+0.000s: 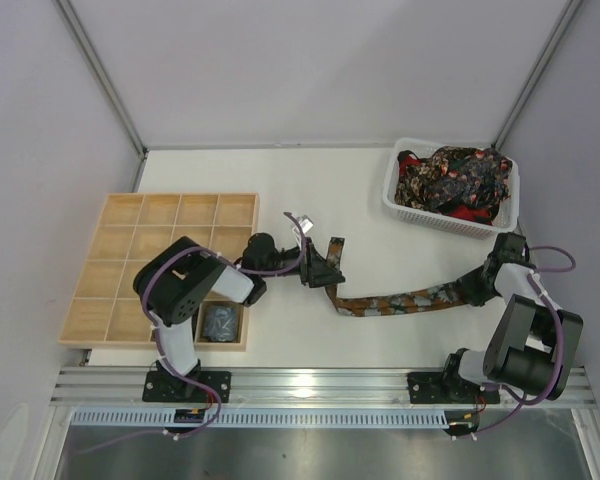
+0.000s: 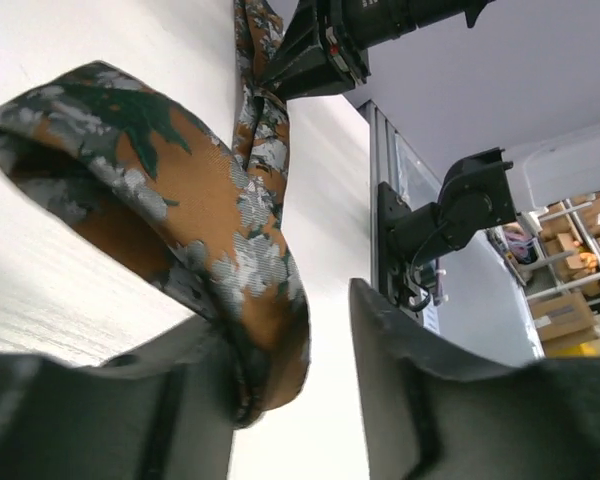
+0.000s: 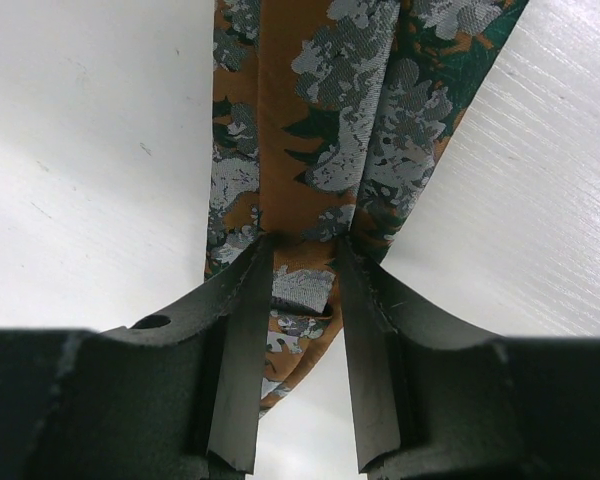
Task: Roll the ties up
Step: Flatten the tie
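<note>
A brown tie [image 1: 400, 300] with grey and green leaf shapes lies across the table, and its left end turns up towards the back. My left gripper [image 1: 320, 270] is at that bend. In the left wrist view the folded tie [image 2: 180, 190] leans on the left finger [image 2: 170, 400], a gap separates it from the right finger [image 2: 410, 380], and the left gripper [image 2: 315, 330] is open. My right gripper [image 1: 477, 288] holds the far right end. In the right wrist view the right gripper [image 3: 305, 250] is part open on the bunched tie [image 3: 320, 120].
A white mesh basket [image 1: 395, 200] at the back right holds a heap of dark patterned ties [image 1: 455, 178]. A pale wooden grid tray [image 1: 130, 240] sits at the left, with a small dark coil [image 1: 220, 322] in its near right cell.
</note>
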`<state>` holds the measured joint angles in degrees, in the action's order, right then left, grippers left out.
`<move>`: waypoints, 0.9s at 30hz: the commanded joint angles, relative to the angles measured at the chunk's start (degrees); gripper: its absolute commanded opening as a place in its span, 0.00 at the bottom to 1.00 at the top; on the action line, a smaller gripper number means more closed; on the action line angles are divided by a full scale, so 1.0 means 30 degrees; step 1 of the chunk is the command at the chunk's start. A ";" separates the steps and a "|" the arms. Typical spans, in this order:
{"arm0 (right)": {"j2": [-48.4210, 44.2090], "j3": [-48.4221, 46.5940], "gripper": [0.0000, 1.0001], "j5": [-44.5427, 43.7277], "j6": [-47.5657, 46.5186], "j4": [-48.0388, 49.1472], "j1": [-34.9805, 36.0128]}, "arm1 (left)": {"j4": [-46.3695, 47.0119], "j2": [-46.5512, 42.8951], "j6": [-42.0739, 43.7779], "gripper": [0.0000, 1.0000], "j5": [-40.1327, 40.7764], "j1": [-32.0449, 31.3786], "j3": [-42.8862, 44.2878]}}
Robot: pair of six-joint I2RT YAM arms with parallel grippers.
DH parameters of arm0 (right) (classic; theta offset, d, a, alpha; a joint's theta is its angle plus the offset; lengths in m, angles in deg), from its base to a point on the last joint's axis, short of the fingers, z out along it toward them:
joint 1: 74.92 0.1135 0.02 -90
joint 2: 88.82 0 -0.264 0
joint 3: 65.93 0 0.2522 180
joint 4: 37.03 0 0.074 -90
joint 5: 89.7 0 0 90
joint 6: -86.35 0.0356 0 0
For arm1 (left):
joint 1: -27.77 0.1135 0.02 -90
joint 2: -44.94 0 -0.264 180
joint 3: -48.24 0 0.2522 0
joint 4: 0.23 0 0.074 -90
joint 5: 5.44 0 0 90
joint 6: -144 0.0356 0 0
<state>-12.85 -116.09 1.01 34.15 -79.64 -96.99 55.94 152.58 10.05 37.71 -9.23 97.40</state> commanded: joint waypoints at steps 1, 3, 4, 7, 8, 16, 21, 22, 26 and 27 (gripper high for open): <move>0.0899 0.1001 0.38 -0.0648 -0.0325 -0.0348 -0.0175 | -0.0213 -0.2153 0.1693 0.52 -0.0264 -0.0150 -0.0281; 0.1133 0.0856 0.38 -0.0413 -0.0296 -0.0172 -0.0204 | -0.2436 -0.3699 0.2311 0.78 0.0526 -0.0179 -0.0955; 0.1395 0.0826 0.38 -0.0413 -0.0267 -0.0143 -0.0175 | -0.3321 -0.4319 0.2807 1.00 0.0964 -0.0208 -0.1220; 0.1719 0.0767 0.38 -0.0413 -0.0296 -0.0026 -0.0175 | -0.6718 -0.7392 0.3746 1.00 0.2662 -0.0208 -0.2421; 0.1691 0.0796 0.38 -0.0413 -0.0296 -0.0025 -0.0174 | -0.7656 -0.8243 0.4010 1.00 0.3219 -0.0208 -0.2714; 0.1983 0.1294 0.39 0.0524 -0.0121 0.0560 -0.0262 | -2.3298 -1.6449 0.4337 1.00 1.5114 -0.1262 -0.0467; 0.2042 0.1382 0.39 0.0818 -0.0003 0.0736 -0.0263 | -2.5799 -1.5873 0.3602 0.94 1.6174 -0.1702 0.1788; 0.2042 0.1382 0.39 0.0818 -0.0003 0.0794 -0.0291 | -2.6207 -1.5404 0.3603 0.91 1.6144 -0.1760 0.2201; 0.2188 0.1324 0.39 0.0527 0.0114 0.0504 -0.0379 | -2.7701 -1.2595 0.3312 0.42 1.5793 -0.1906 0.3814; 0.2247 0.1208 0.39 0.0264 0.0143 0.0357 -0.0496 | -2.7763 -1.2239 0.2933 0.33 1.5241 -0.1907 0.4048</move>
<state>-10.32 -116.05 5.73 34.50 -75.11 -97.97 -19.97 112.38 20.55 82.89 -14.32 106.36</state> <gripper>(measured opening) 0.384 0.447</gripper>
